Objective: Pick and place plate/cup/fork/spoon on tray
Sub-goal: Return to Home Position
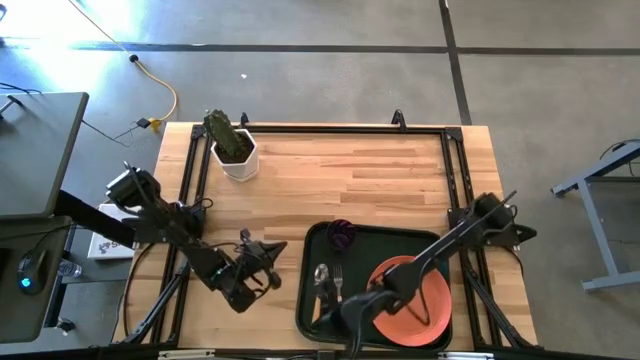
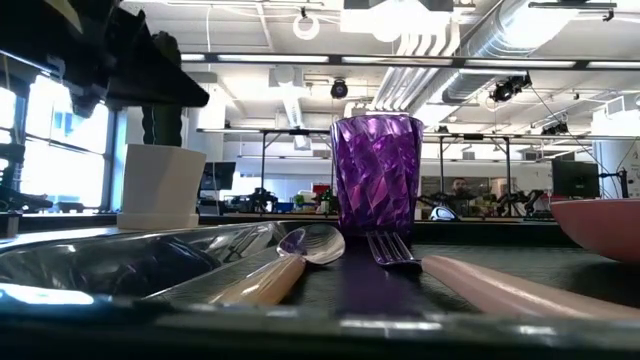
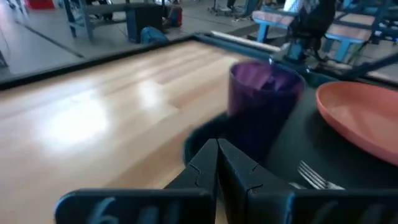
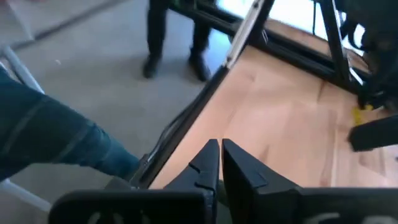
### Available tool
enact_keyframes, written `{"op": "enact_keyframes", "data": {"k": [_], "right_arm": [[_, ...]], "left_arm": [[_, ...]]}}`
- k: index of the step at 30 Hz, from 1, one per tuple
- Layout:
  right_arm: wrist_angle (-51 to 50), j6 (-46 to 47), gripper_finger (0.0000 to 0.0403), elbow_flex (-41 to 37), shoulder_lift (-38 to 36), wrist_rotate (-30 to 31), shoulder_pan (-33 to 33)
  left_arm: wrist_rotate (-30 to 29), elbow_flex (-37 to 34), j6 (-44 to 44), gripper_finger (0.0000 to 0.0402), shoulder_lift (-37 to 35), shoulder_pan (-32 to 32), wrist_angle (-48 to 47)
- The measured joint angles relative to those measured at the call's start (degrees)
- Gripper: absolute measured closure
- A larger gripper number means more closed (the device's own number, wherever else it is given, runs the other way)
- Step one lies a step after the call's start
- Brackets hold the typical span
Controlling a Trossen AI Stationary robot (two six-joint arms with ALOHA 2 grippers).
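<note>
The dark green tray lies at the table's near right. On it stand the purple cup in the far left corner and the orange-salmon plate at the right, partly hidden by my right arm. The spoon and the fork lie side by side at the tray's left, handles toward the near edge. My left gripper is shut and empty just left of the tray, pointing at the cup. My right gripper is shut and empty above the tray's near left part.
A white pot with a green plant stands at the table's far left. A dark frame runs along the table's edges. Bare wood lies between the pot and the tray. A person's teal sleeve and legs show beyond the table edge.
</note>
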Motion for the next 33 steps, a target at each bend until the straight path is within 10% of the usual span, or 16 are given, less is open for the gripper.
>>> {"op": "enact_keyframes", "data": {"k": [16, 22, 26, 33], "right_arm": [[50.9, -4.6, 0.0401, -45.5, -23.7, -6.6, -8.5], [48.8, -5.9, 0.0402, -55.9, -44.3, 2.0, -12.0], [41.2, -5.7, 0.0402, -58.7, -59.3, 0.6, -13.2], [19.0, 0.4, 0.0402, -59.2, -82.4, -4.3, -11.6]], "left_arm": [[7.4, 2.6, 27.0, 0.0401, 1.7, 3.0, 27.8], [19.1, 2.5, 42.2, 0.0401, 0.6, 12.3, 41.2], [32.0, 2.6, 52.8, 0.0401, -3.3, 19.6, 49.7], [36.6, 2.5, 66.6, 0.0401, -8.5, 23.1, 51.6]]}}
